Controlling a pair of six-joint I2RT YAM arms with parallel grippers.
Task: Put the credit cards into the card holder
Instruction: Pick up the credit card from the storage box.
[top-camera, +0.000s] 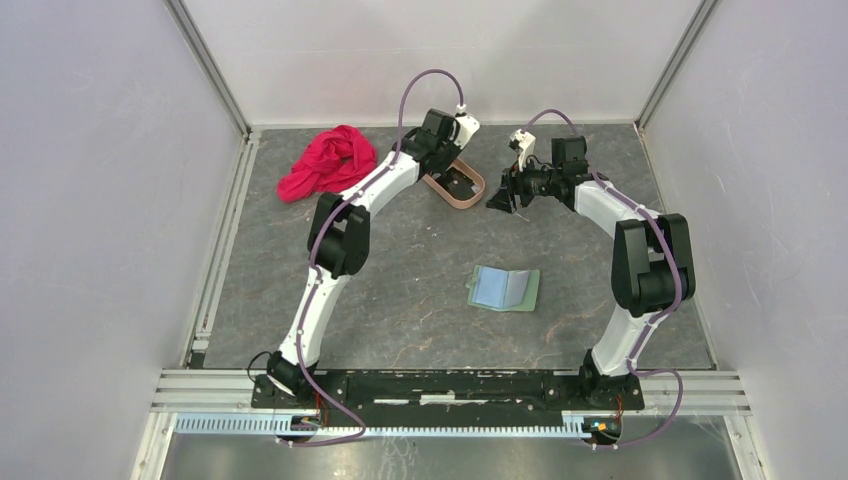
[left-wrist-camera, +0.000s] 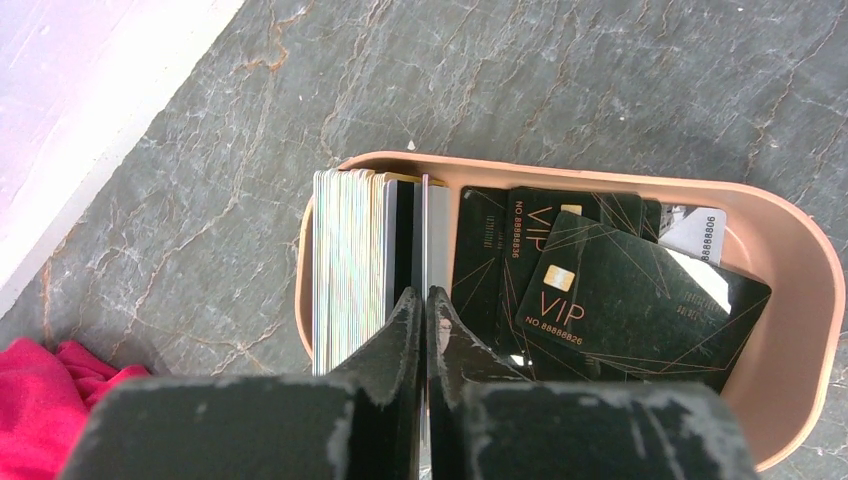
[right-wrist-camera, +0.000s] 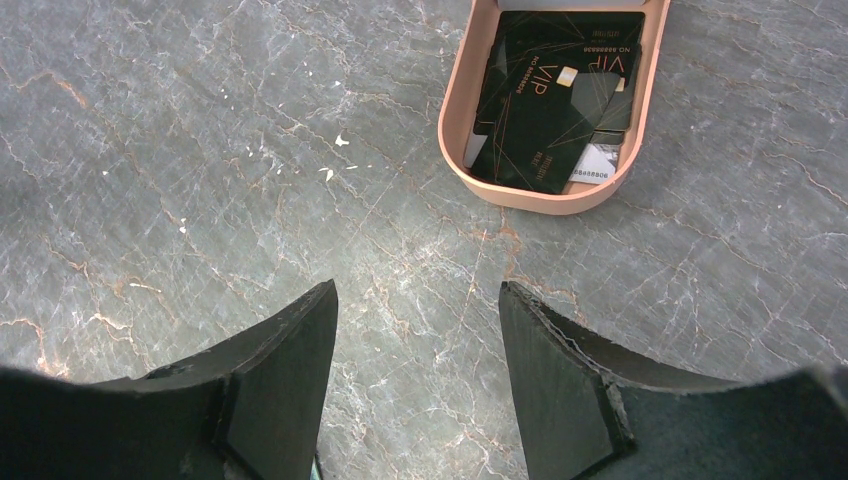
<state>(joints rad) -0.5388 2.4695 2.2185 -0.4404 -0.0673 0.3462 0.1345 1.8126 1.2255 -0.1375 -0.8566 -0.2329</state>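
Note:
A pinkish-tan oval tray (left-wrist-camera: 812, 300) at the back of the table holds the credit cards. A stack of silvery ones (left-wrist-camera: 350, 255) stands on edge at its left end, and several dark VIP cards (left-wrist-camera: 640, 300) lie loose to the right. My left gripper (left-wrist-camera: 425, 292) reaches into the tray and is shut on one thin card (left-wrist-camera: 425, 230), seen edge-on beside the stack. The card holder (top-camera: 504, 288) lies open and flat mid-table, its pale blue inside facing up. My right gripper (right-wrist-camera: 418, 290) hovers open over bare table just right of the tray (right-wrist-camera: 452, 110), holding nothing.
A crumpled red cloth (top-camera: 328, 160) lies at the back left, close to the left arm's elbow and the metal rail along the left wall. White walls enclose the grey marbled table (top-camera: 420, 300) on three sides.

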